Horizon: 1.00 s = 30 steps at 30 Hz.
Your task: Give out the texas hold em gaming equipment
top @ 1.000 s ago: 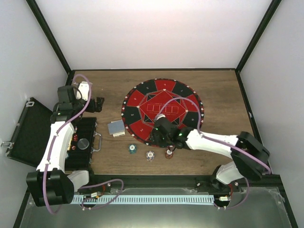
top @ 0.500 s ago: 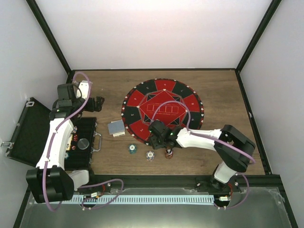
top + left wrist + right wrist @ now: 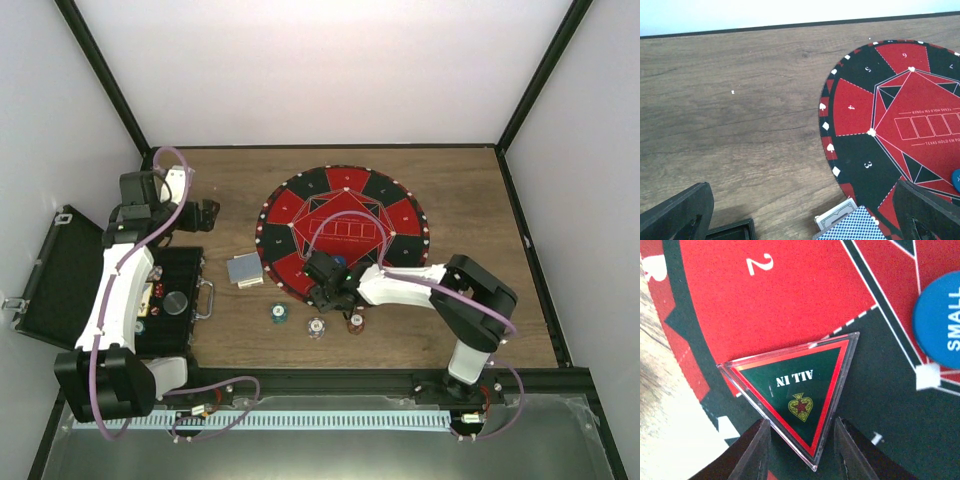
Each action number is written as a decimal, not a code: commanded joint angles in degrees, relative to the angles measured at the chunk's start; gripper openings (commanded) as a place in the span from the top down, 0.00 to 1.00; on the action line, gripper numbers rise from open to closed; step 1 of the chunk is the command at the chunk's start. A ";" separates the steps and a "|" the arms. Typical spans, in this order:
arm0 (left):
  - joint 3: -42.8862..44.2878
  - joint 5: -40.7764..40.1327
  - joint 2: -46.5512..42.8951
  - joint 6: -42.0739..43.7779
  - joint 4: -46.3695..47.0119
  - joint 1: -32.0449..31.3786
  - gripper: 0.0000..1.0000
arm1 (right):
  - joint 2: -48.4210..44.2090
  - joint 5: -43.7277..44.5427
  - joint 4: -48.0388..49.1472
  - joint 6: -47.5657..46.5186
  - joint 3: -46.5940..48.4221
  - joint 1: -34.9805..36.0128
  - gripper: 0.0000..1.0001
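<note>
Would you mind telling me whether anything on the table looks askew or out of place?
The card stack at the round mat's edge is untidy: cards lie fanned at differing angles. Nothing else stands out.

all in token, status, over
Left fingers open, holding nothing. Right fingers straddle token tip on mat, grip unclear. Blue disc beside it, not blocking.

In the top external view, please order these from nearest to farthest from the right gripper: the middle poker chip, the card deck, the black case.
Measured from the right gripper:
1. middle poker chip, just on its near side.
2. card deck, to its left.
3. black case, farthest left, at the table's left edge.
</note>
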 commanded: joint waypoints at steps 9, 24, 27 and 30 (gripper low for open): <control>3.02 0.38 0.23 -0.37 -2.34 0.57 0.00 | 10.24 2.15 1.53 -3.37 11.07 -1.45 0.70; 3.91 2.85 -1.05 -0.75 -5.42 1.07 0.00 | 29.05 -1.90 -3.45 -8.74 40.04 -7.58 0.72; 3.53 2.69 -1.45 -0.43 -5.46 1.15 0.00 | 30.09 -2.87 -4.18 -9.20 41.81 -7.62 0.69; 3.07 2.46 -1.56 -0.11 -5.35 1.13 0.00 | 28.02 -3.50 -4.92 -9.19 41.68 -8.32 0.65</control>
